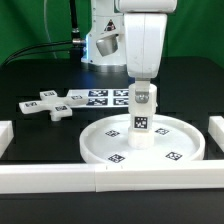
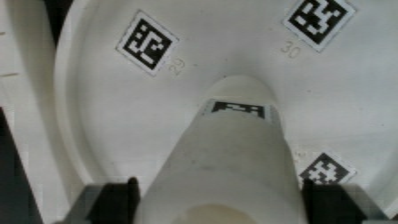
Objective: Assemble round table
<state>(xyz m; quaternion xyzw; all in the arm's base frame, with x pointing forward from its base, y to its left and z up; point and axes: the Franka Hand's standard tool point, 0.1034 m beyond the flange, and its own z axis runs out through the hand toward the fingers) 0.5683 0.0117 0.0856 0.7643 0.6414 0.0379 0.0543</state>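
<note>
Tool (image 1: 143, 98) closing around the top of the upright leg (image 1: 141, 125), a finger (image 2: 111, 203) at each side. The leg stands under it on the middle of the disc (image 1: 97, 146). The foot (image 1: 48, 106) lies on the bench (image 1: 30, 80) well aside, toward the exterior view's left.

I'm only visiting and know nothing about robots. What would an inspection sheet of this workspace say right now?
surface: black table, matt.
job's things: leg upright on the round disc; foot piece lies apart, toward the exterior view's left.
clutter: nothing seen.
tool: fingers either side of the leg's upper part; whether it grips cannot be told.
cables: black, running behind the table.
surroundings: white rails border the table; marker board behind the disc; green backdrop.
</note>
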